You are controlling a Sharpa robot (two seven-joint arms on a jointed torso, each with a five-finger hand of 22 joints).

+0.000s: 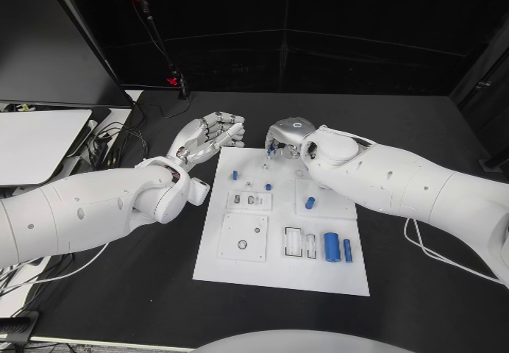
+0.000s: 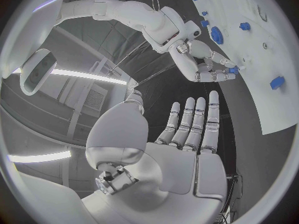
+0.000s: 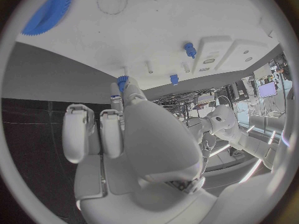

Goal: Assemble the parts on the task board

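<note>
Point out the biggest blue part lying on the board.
The thick blue cylinder near the board's near right corner. It is wider than the slim blue rod beside it; the other blue parts are much smaller.

A black tabletop (image 1: pixel 424 309) carries a white panel (image 1: pixel 37 143) at its left edge, with dark cables (image 1: pixel 112 136) tangled just beside it.

Two bulky white arms, dotted with small dark screws, end in the silver jointed left hand (image 1: pixel 209 137) and right hand (image 1: pixel 288 135).
</note>
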